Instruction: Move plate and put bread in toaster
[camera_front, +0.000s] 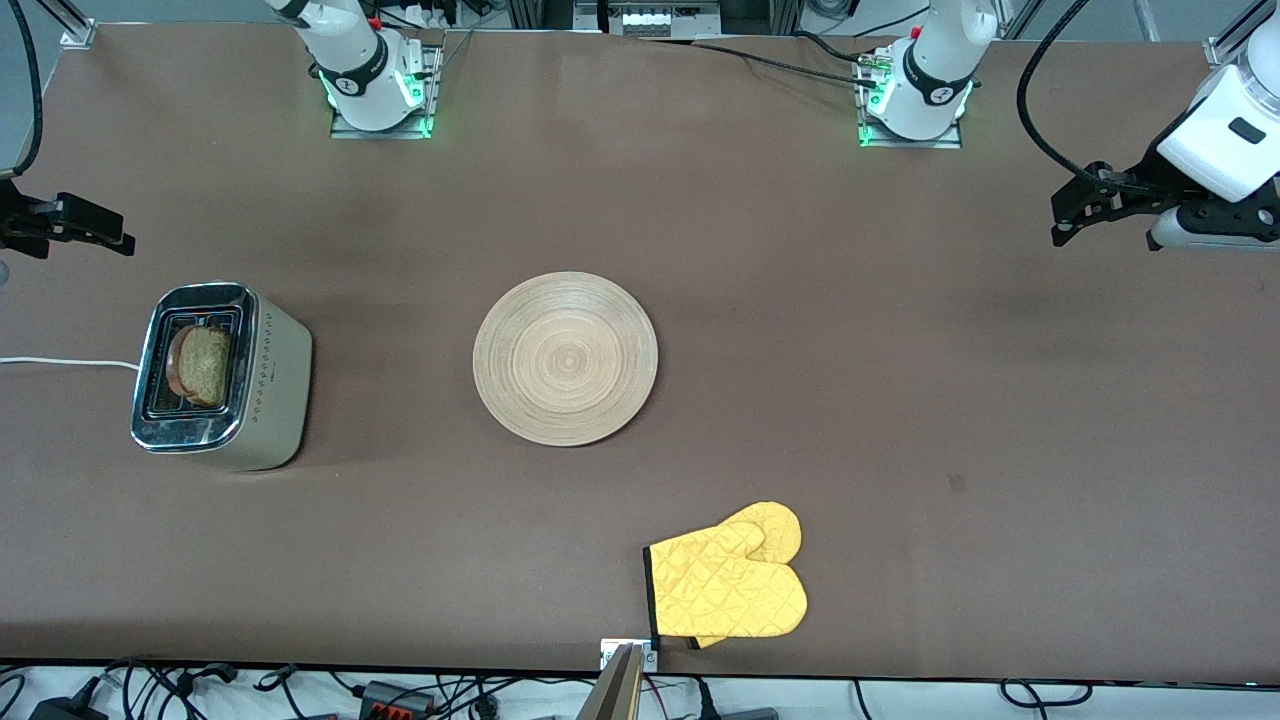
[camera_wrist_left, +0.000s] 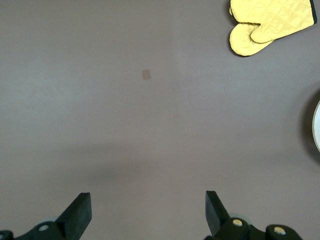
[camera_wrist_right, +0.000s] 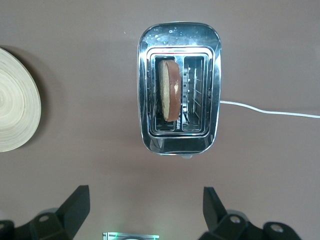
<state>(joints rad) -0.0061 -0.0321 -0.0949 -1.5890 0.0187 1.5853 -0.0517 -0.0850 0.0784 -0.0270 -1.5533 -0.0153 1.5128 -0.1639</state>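
Observation:
The toaster (camera_front: 270, 385) stands toward the right arm's end of the table, its chrome top up. The bread (camera_front: 205, 365) stands upright in one of its slots, as the right wrist view (camera_wrist_right: 169, 89) also shows; the other slot is empty. The plate (camera_front: 565, 358) lies flat and bare at the table's middle. My right gripper (camera_front: 125, 232) is open and empty in the air, over the table beside the toaster (camera_wrist_right: 177, 145). My left gripper (camera_front: 1060, 222) is open and empty over the left arm's end of the table, well apart from the plate.
A yellow oven mitt (camera_front: 730, 585) lies near the table's front edge, nearer to the front camera than the plate. The toaster's white cord (camera_front: 60, 362) runs off the table's end. A small mark (camera_wrist_left: 146, 74) is on the brown table cover.

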